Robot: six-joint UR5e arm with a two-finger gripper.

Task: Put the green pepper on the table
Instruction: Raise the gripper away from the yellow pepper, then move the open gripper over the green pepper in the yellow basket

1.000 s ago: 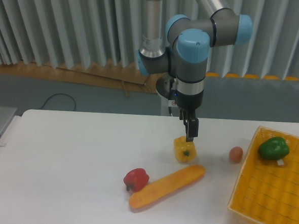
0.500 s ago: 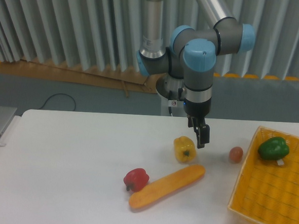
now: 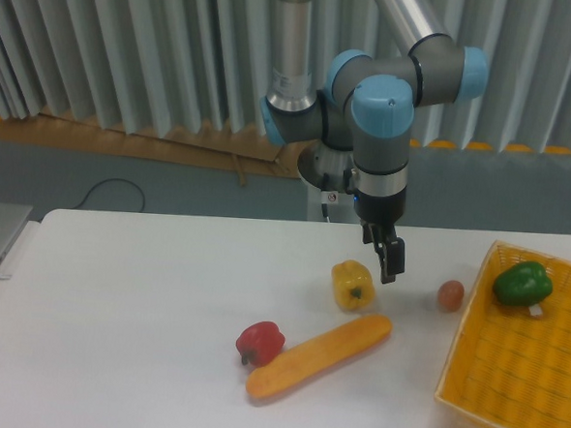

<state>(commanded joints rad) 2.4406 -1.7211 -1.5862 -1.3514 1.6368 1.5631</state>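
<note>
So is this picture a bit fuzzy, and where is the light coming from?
The fixed camera view is soft all over; the gripper looks smeared, its jaws unreadable. Lighting is even and overhead, leaving faint shadows under the yellow pepper and the long orange vegetable. The green pepper shows a slight sheen.

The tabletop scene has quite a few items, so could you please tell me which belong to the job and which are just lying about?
Belongs to the job:
- green pepper, in the yellow basket
- table, where it should go
- gripper, nothing visibly held

Just lying about:
- yellow pepper
- red pepper
- long orange vegetable
- small brown egg-like item
</note>
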